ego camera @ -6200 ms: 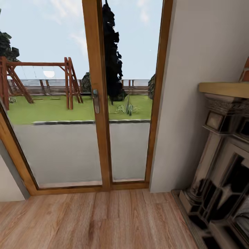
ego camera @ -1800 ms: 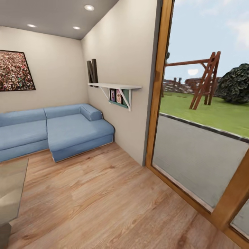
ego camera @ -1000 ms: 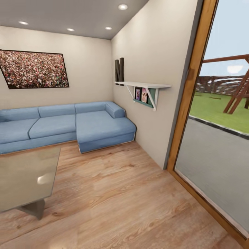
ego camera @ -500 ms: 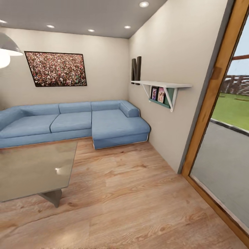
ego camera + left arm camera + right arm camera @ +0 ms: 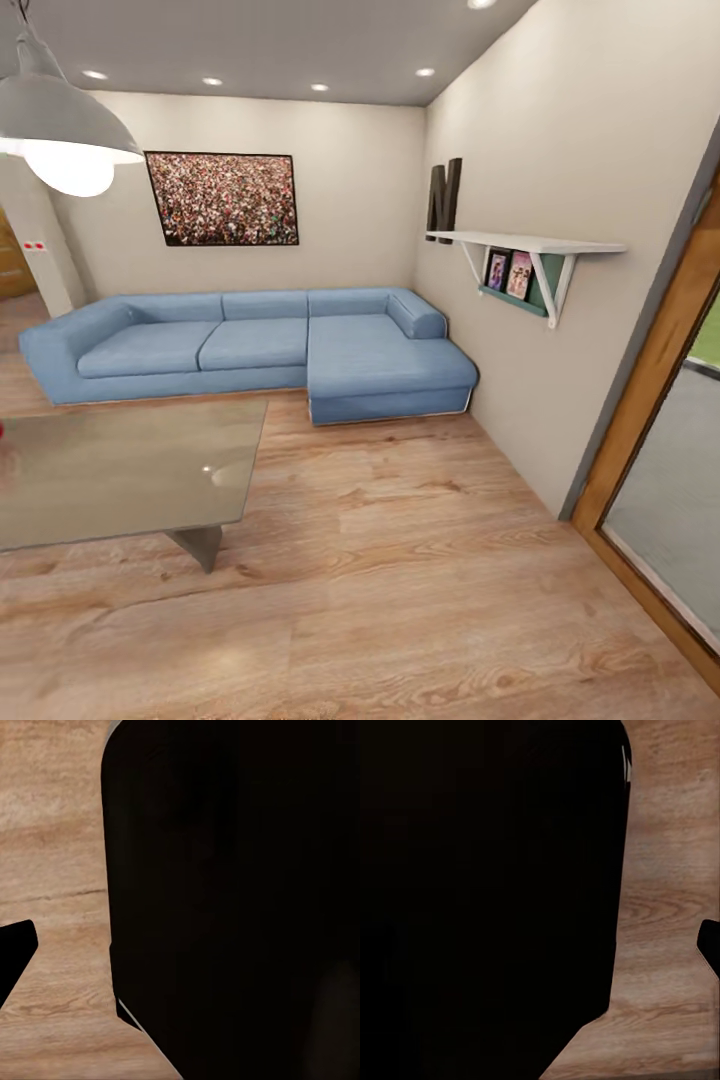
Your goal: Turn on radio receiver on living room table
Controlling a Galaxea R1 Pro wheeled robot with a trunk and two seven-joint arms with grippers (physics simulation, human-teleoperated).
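The low table (image 5: pixel 120 470) with a glossy grey-taupe top stands at the left of the head view, on the light wood plank floor (image 5: pixel 400 580) of the living room. A tiny red sliver (image 5: pixel 2 431) sits on the table at the picture's left edge, too little of it to identify. The rest of the radio receiver is out of view. In each wrist view a large black body (image 5: pixel 240 900) (image 5: pixel 487 900) hangs over the wood floor. A small black tip (image 5: pixel 13 956) (image 5: pixel 709 945) pokes in at each picture's edge, and the jaws' stance is unclear.
A blue sectional sofa (image 5: pixel 260 345) runs along the back wall under a framed crowd picture (image 5: pixel 222 198). A white wall shelf (image 5: pixel 525 250) juts from the right wall. A wood-framed glass door (image 5: pixel 660 440) is at the right. A pendant lamp (image 5: pixel 60 130) hangs at upper left.
The camera has kept swinging left: the sofa, picture and table slid rightward in the picture, the glass door has nearly left it, and the lamp and more of the table came in.
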